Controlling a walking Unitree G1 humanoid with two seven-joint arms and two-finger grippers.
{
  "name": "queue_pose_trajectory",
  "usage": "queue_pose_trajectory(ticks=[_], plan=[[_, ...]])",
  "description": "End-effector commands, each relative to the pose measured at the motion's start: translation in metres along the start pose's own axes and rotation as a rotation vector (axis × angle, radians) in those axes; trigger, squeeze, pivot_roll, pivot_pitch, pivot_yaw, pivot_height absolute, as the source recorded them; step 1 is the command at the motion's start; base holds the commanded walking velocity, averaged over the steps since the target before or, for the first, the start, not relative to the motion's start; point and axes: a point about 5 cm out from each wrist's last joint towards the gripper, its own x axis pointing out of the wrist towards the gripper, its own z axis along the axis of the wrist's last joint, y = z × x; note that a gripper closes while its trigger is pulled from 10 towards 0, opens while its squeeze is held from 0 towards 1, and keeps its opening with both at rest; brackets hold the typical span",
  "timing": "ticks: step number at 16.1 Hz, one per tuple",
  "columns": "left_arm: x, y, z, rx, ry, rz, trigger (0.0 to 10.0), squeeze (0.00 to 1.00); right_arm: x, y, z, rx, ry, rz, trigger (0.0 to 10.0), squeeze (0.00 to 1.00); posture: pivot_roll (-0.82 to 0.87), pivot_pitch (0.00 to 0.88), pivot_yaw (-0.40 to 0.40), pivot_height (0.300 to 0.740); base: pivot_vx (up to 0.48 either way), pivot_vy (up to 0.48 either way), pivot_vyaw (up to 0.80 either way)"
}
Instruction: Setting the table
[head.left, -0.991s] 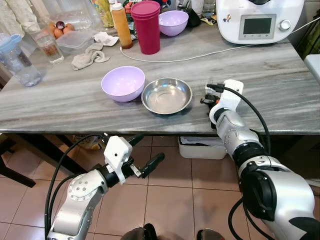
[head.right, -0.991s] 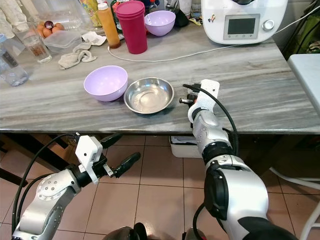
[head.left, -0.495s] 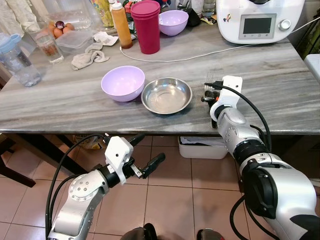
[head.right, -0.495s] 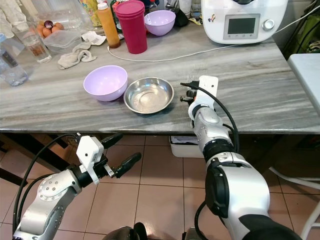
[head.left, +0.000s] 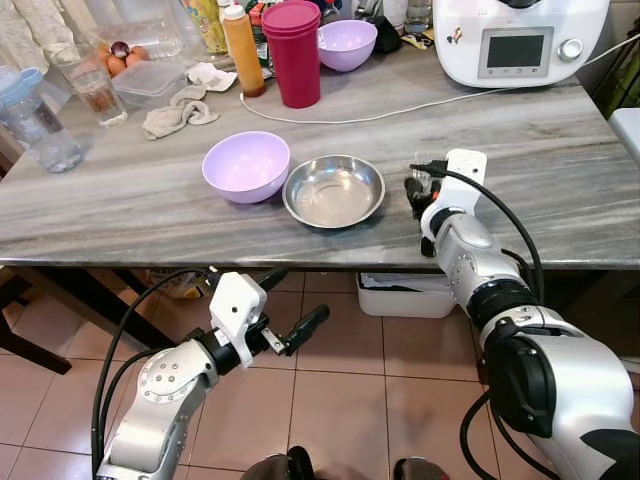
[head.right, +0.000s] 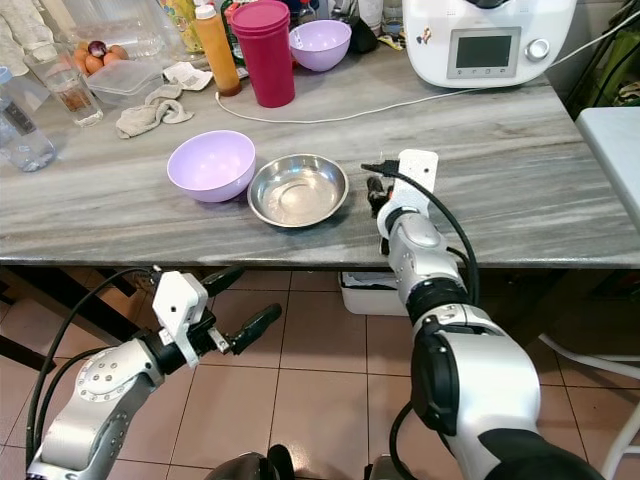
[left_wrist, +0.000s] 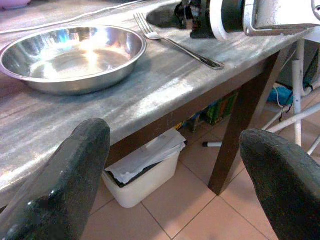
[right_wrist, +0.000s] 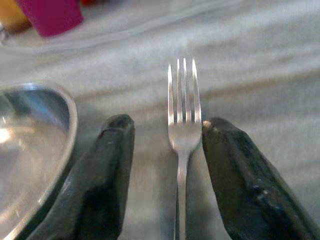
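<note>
Fork (right_wrist: 183, 125) lies flat on the grey marble table (head.left: 560, 170), tines pointing away from the robot, just beside the steel bowl (head.left: 334, 190) at its 3 o'clock. Fork sits between the two fingers of the right gripper (right_wrist: 167, 150); fingers parted, one each side of the neck, the far one seemingly against the fork's edge, the other a clear gap off. Nothing gripped: pincer released, fork resting on the stone by its own weight. Judged from this, the fork is placed and the right arm only has to back out. Lavender bowl (head.left: 246, 165) touches or nearly touches the steel bowl at its 9 o'clock. Progress reads as partial: two bowls and one fork at the near edge, no spoon, knife or glass beside them. Possible further items stand at the table's 12 o'clock: a magenta tumbler stack (head.left: 292, 50), a second lavender bowl (head.left: 347, 44), an orange sauce bottle (head.left: 243, 48). A white kitchen machine (head.left: 515, 40) stands at 1 o'clock, its cord (head.left: 400, 108) running across the top. Left gripper (head.left: 295, 305) hangs in front of the table edge over the tiled floor (head.left: 330, 380), fingers wide apart, empty.
</note>
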Motion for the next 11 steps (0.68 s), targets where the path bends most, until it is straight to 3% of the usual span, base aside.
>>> queue_pose_trajectory(ticks=[1,3,6,9,11], plan=[[-0.002,0.001,0.005,0.021,-0.015,0.017,10.0,0.00,0.002,0.007,0.018,-0.060,-0.091,0.046,10.0,1.00,-0.10,0.143,0.113,0.740,0.000,0.000,0.00],[0.002,0.002,0.008,0.023,-0.042,0.043,10.0,0.00,-0.004,0.007,0.020,-0.145,-0.167,0.069,10.0,1.00,-0.11,0.137,0.108,0.740,0.000,0.000,0.00],[0.010,0.013,0.010,0.049,-0.068,0.153,10.0,0.00,-0.028,-0.003,0.012,-0.273,-0.267,0.044,10.0,1.00,-0.15,0.113,0.104,0.740,0.000,0.000,0.00],[0.015,0.032,0.005,0.083,-0.024,0.361,10.0,0.00,-0.058,-0.014,0.011,-0.245,-0.343,-0.017,10.0,1.00,-0.17,0.096,0.098,0.740,0.000,0.000,0.00],[0.015,0.039,0.001,0.108,-0.001,0.465,10.0,0.00,-0.072,-0.019,0.004,-0.233,-0.328,-0.065,10.0,1.00,-0.17,0.087,0.092,0.740,0.000,0.000,0.00]])
